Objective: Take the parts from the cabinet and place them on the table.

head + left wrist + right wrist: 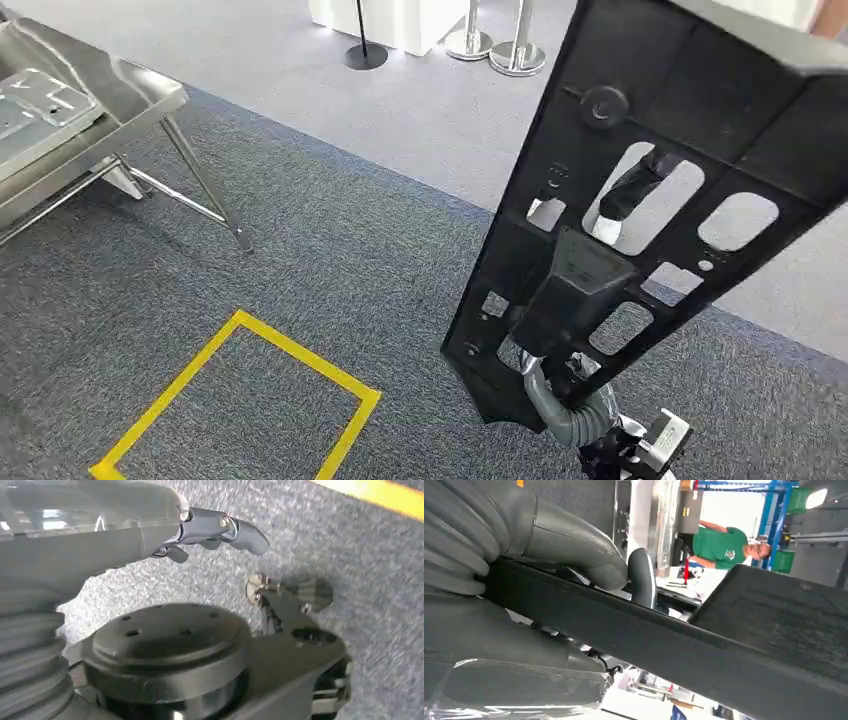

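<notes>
A long black plastic panel (690, 130) with several cutouts stands tilted in the air on the right of the head view. My right hand (632, 192) grips it at its lower edge. In the right wrist view, my right hand (574, 545) clamps the panel's edge (674, 645), with the thumb on one face and a finger (642, 577) hooked over the other. My left hand (210, 527) hangs over the grey carpet, holding nothing, its fingers loosely apart.
A metal table (130, 100) on thin legs stands at the far left, with a flat metal part (40, 105) on it. A yellow tape square (240, 400) marks the carpet ahead. Stanchion bases (495, 48) stand far back. A person in a green shirt (721, 542) stands in the distance.
</notes>
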Controlling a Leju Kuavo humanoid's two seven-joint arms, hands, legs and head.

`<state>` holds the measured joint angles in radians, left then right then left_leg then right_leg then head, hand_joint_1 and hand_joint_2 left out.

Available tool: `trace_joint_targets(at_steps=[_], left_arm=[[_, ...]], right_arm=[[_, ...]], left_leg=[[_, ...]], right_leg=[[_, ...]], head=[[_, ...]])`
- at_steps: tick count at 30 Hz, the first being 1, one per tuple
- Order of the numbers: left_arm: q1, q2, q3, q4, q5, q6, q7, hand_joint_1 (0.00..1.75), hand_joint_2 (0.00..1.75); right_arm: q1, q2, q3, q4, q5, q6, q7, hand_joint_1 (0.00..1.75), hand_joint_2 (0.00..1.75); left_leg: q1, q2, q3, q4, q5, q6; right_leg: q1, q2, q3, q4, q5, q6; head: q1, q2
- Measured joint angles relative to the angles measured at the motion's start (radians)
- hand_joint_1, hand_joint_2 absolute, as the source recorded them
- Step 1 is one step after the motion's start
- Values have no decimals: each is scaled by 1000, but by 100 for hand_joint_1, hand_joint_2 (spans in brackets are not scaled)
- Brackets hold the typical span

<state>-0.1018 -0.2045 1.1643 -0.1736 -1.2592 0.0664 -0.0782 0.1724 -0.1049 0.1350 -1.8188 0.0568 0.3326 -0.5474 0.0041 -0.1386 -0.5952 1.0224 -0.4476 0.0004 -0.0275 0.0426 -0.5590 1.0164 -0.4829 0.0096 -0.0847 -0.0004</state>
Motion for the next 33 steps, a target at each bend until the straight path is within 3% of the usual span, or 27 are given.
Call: trace_joint_targets(at_steps=[1,2,3,5,6,7,9,10,11,15,16,17,18,20,21,22,24,25,26,28,30,31,32,33], left_arm=[[0,0,0,0,0,0,0,0,175],[0,0,0,0,0,0,0,0,175],[-3,0,0,0,0,0,1,0,175],[-5,0,2,0,3,0,5,0,175],[-5,0,3,0,3,0,5,0,175],[-6,0,4,0,4,0,10,0,175],[-4,0,6,0,6,0,17,0,175],[-2,0,8,0,8,1,17,0,175],[-4,0,10,0,10,1,18,0,175],[1,0,14,0,10,2,18,0,175],[4,-2,14,0,10,3,17,0,175],[2,-1,14,0,9,4,15,0,175],[-1,-2,14,0,8,3,15,0,175],[-2,-3,14,0,6,3,14,0,175],[-2,-3,14,0,6,3,14,0,175],[-1,-3,14,0,5,3,14,0,175],[-2,-3,14,0,4,3,13,0,175],[-2,-4,14,0,3,3,13,0,175],[-4,-4,14,0,3,3,13,0,175],[-6,-4,14,0,1,3,14,0,175],[-2,-3,14,0,-1,3,15,0,175],[-1,-3,14,0,-1,3,16,0,175],[-1,-3,14,0,-2,3,18,0,175],[-3,-3,14,0,-4,3,19,0,175]], right_arm=[[0,0,0,-7,0,0,-1,175,175],[5,0,0,-12,0,0,-2,175,175],[10,0,-1,-15,0,0,-4,175,175],[16,0,-3,-15,0,3,-4,175,175],[19,0,-3,-15,1,4,-3,175,175],[21,0,-3,-18,1,6,-3,175,175],[21,0,-4,-21,2,8,-3,175,175],[21,0,-4,-21,2,10,-4,175,175],[21,0,-5,-21,2,11,-4,175,175],[18,0,-6,-22,2,12,-5,175,175],[16,0,-6,-24,2,12,-5,175,175],[16,-2,-8,-24,2,12,-5,175,175],[18,-2,-8,-25,2,12,-6,175,175],[24,-3,-11,-25,2,14,-6,175,175],[26,-3,-12,-25,2,14,-5,175,175],[27,-3,-13,-25,2,14,-5,175,175],[26,-3,-13,-26,2,16,-5,175,175],[26,-3,-13,-26,2,16,-5,175,175],[26,-3,-13,-26,3,16,-3,175,175],[27,-2,-14,-28,4,16,-1,175,175],[25,-3,-14,-28,5,17,0,175,175],[22,-2,-14,-28,5,17,1,175,175],[22,-1,-14,-29,5,17,1,175,175],[25,-1,-14,-31,5,18,0,175,175]], left_leg=[[-3,53,-6,23,-15,-3],[-5,93,-28,70,-45,-8],[-2,118,-75,166,-96,-13],[0,127,-145,314,-156,-16],[0,128,-154,334,-154,-16],[0,131,-134,299,-124,-14],[-1,149,-39,127,-39,-5],[-5,189,13,33,-8,4],[-20,224,24,2,-26,11],[-19,174,21,-10,-17,33],[-12,162,32,-21,-10,38],[-11,153,34,-25,-7,43],[-11,143,32,-25,-5,47],[-11,117,32,-25,-6,49],[-11,102,33,-24,-6,49],[-11,89,35,-24,-7,48],[-10,58,41,-20,-10,43],[-9,45,42,-15,-14,38],[-13,36,35,-6,-18,32],[-6,14,20,-2,-16,20],[-1,-5,15,-8,-12,8],[-1,20,14,6,-22,5],[-7,75,2,35,-40,1],[-5,107,-33,104,-79,-5]], right_leg=[[0,-14,5,-5,1,-7],[3,-26,7,-6,0,-13],[7,-44,8,-6,-2,-17],[12,-74,8,-5,-5,-21],[13,-85,9,-5,-6,-21],[14,-101,12,-5,-9,-20],[15,-122,21,-5,-15,-18],[16,-131,28,-5,-19,-14],[24,-140,28,-3,-23,-7],[25,-183,39,-10,-27,12],[17,-155,40,2,-40,17],[16,-102,21,43,-68,18],[14,-67,-17,120,-109,21],[13,-46,-100,279,-171,25],[13,-45,-126,318,-168,26],[11,-45,-124,298,-139,27],[4,-38,-60,141,-34,28],[-1,-17,-24,57,10,28],[-5,41,-8,17,-1,27],[-1,29,-13,8,0,20],[4,9,-10,5,2,7],[-2,-8,-4,-5,7,-3],[0,-14,2,-10,6,-6],[4,-32,5,-10,3,-15]], head=[[0,0],[0,0],[0,0],[0,0],[0,0],[0,0],[0,0],[0,0],[0,0],[0,0],[0,0],[0,0],[0,0],[0,0],[0,0],[0,0],[0,0],[0,0],[0,0],[0,0],[0,0],[0,0],[0,0],[0,0]])
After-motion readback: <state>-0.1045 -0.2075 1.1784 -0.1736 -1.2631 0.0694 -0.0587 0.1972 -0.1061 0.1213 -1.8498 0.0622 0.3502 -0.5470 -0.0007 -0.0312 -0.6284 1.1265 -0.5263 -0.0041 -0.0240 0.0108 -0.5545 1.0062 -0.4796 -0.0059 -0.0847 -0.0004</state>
